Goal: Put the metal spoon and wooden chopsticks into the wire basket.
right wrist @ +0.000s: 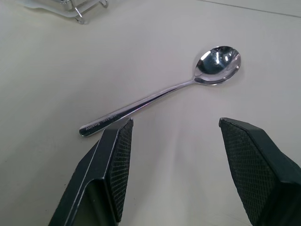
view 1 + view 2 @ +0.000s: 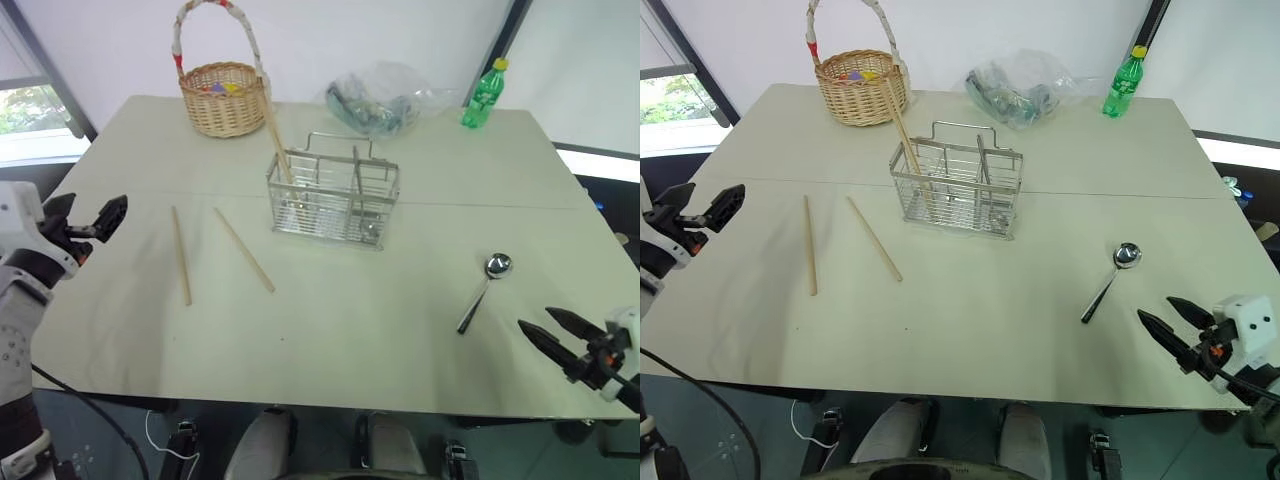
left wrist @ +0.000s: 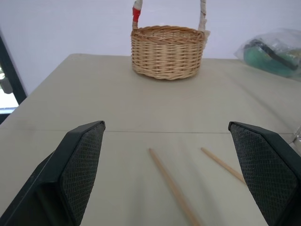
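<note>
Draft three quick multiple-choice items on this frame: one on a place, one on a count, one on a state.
1. Where is the metal spoon?
A. in the wire basket
B. on the table, to the right of the wire basket
C. in the wicker basket

2. How many wooden chopsticks lie flat on the table?
A. one
B. two
C. four

3. What is the right gripper's state?
A. open, holding nothing
B. shut on the spoon
C. shut on a chopstick

Key:
1. B: it lies on the table, apart from the wire basket.
2. B: two lie left of the basket; two more stand in it.
3. A: the right gripper is apart, with the spoon on the table beyond.
</note>
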